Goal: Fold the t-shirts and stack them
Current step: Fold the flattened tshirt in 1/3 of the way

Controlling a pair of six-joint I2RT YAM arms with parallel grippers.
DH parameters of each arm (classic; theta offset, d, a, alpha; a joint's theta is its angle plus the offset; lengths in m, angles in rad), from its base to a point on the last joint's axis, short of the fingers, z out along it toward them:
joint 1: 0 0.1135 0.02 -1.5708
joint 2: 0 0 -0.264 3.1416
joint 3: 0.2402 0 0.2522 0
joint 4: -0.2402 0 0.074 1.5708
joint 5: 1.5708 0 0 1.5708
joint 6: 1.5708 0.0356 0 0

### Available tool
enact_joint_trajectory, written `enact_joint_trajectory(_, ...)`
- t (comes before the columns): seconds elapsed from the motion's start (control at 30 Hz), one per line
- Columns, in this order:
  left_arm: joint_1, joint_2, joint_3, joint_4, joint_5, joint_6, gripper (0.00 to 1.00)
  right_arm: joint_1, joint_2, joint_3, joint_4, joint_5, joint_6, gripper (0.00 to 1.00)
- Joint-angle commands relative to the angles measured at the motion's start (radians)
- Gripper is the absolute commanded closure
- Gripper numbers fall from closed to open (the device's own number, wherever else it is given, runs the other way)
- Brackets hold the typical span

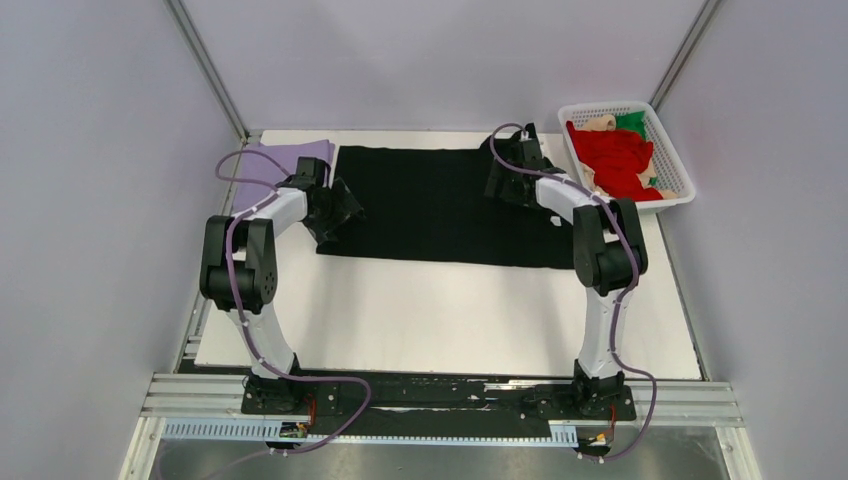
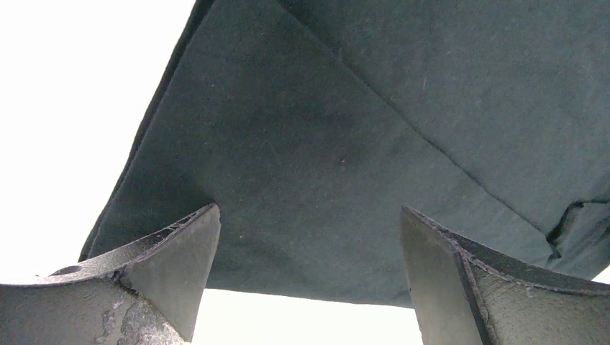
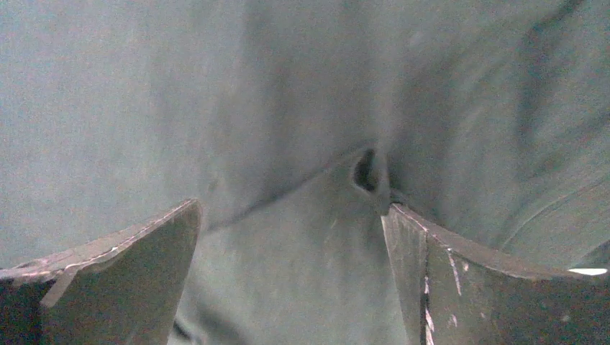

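A large black t-shirt (image 1: pixel 440 205) lies spread flat across the far half of the white table. My left gripper (image 1: pixel 340 215) is open over its left edge; in the left wrist view the open fingers (image 2: pixel 173 266) straddle the cloth's corner (image 2: pixel 324 180) with white table below. My right gripper (image 1: pixel 500 180) is open over the shirt's far right part; in the right wrist view the black cloth (image 3: pixel 302 273) with a small fold fills the gap between the fingers (image 3: pixel 431 280). A folded lavender shirt (image 1: pixel 300 157) lies at the far left. Red (image 1: pixel 612 158), green (image 1: pixel 632 121) and beige (image 1: pixel 600 123) shirts lie in the basket.
A white plastic lattice basket (image 1: pixel 672 165) stands at the far right corner, beside the right arm. Grey walls close in the table on three sides. The bare white table surface (image 1: pixel 440 320) stretches from the shirt to the arm bases.
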State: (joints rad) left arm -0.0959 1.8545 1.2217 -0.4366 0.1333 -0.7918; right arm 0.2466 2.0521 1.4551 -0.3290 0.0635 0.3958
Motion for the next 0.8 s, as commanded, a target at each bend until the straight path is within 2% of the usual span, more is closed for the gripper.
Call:
enact_joint_trajectory(0.0, 0.002, 0.004, 0.063, 0.008, -0.020, 0.036, 0.00, -0.052, 0.051, 0.145, 0.125, 0.143, 0.016, 0.00)
enact_joint_trajectory(0.1, 0.002, 0.007, 0.080, 0.000, -0.026, 0.046, 0.00, -0.052, 0.019, 0.150, 0.123, 0.135, -0.007, 0.00)
enact_joint_trajectory(0.4, -0.009, 0.103, 0.172, 0.023, 0.037, 0.049, 0.00, 0.018, -0.258, -0.156, 0.104, 0.095, 0.016, 0.00)
enact_joint_trajectory(0.47, -0.016, 0.137, 0.192, 0.026, 0.045, 0.047, 0.00, 0.022, -0.261, -0.200, 0.097, 0.045, 0.036, 0.00)
enact_joint_trajectory(0.6, -0.027, 0.211, 0.229, -0.003, 0.077, 0.056, 0.00, 0.022, -0.198, -0.234, 0.069, 0.051, 0.063, 0.00)
enact_joint_trajectory(0.77, -0.041, 0.194, 0.154, -0.020, 0.060, 0.063, 0.00, 0.021, -0.153, -0.276, 0.031, 0.040, 0.074, 0.00)
